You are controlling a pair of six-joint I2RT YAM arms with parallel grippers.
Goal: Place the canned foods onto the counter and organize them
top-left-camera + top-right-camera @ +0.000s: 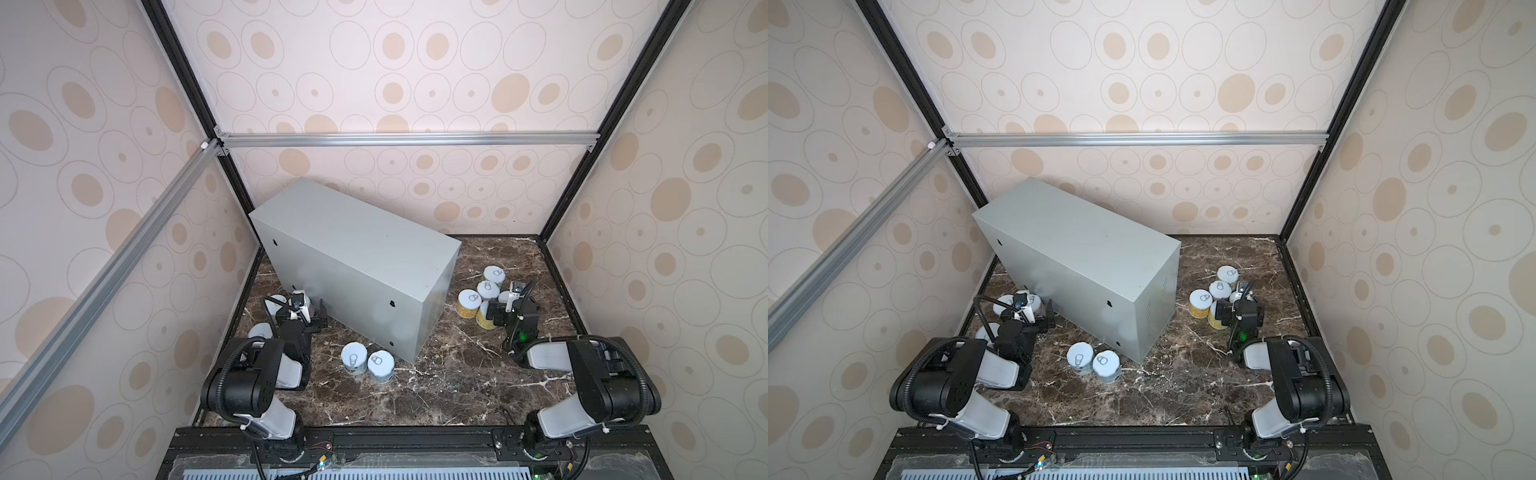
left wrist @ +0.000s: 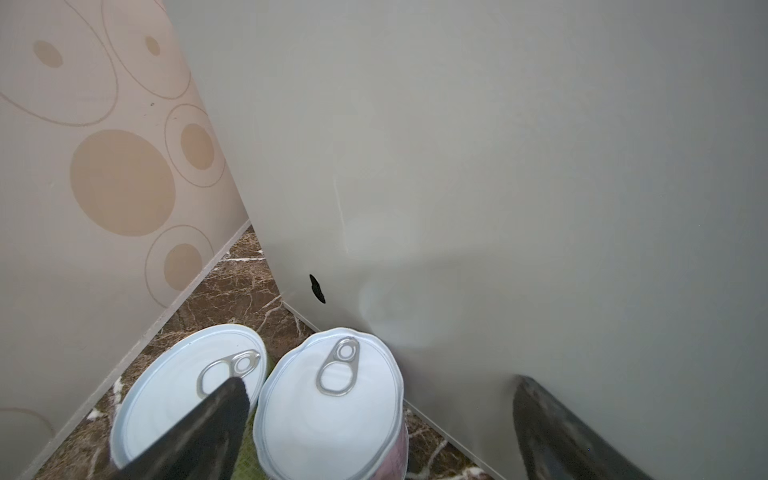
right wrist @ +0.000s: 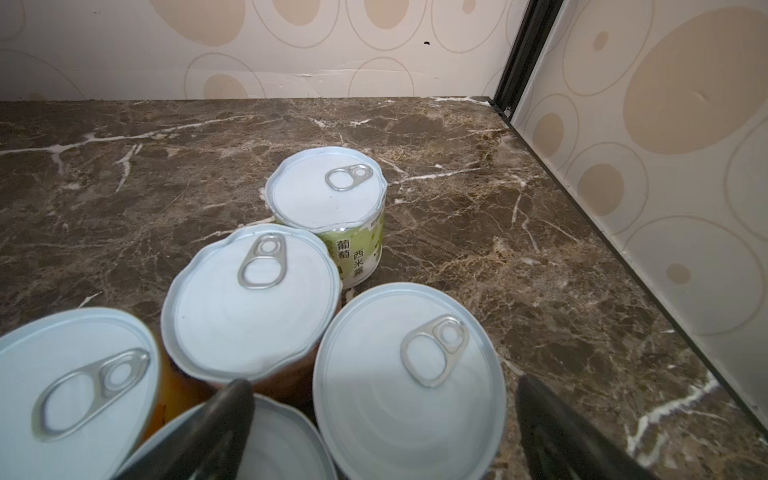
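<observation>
Lying on the dark brown marble floor, the large grey rectangular metal counter runs its long axis from far left to near right, with dark holes in its side. Beside it, short round cans with white pull-tab lids stand upright on the floor; one green label reads 葡萄 西米露. My left jaws and right jaws stand apart, empty.

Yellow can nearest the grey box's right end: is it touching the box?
Apart. In both top views a strip of brown marble floor shows between the yellow can and the end of the grey box.
</observation>
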